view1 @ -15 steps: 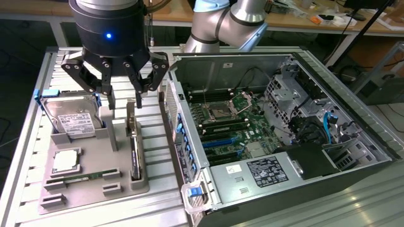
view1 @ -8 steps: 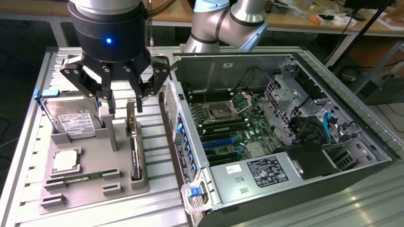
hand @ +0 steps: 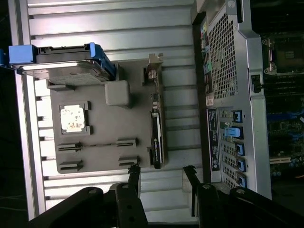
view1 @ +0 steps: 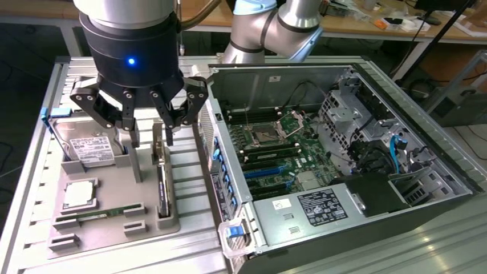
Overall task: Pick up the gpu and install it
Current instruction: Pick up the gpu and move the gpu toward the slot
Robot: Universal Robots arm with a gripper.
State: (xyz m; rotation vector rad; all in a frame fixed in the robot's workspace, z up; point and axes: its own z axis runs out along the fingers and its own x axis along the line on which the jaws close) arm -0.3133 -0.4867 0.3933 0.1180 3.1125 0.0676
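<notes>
Now, gripper point(view1: 148, 134): open and empty, just above the gpu point(view1: 161, 177).
Where: upright on edge in the grey tray point(view1: 114, 228), beside the computer case point(view1: 343, 171).
Handling: I judge it light, stiff, fragile; pinch its flat faces near the top edge.
Count: one gpu, one hard drive point(view1: 91, 145), one memory stick point(view1: 106, 213).

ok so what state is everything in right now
tool: open, over the gpu's end, holding nothing
gpu: standing on edge in the tray, not yet picked up
hard drive: parked in the tray
memory stick: parked in the tray
computer case: side open, inside exposed
</notes>
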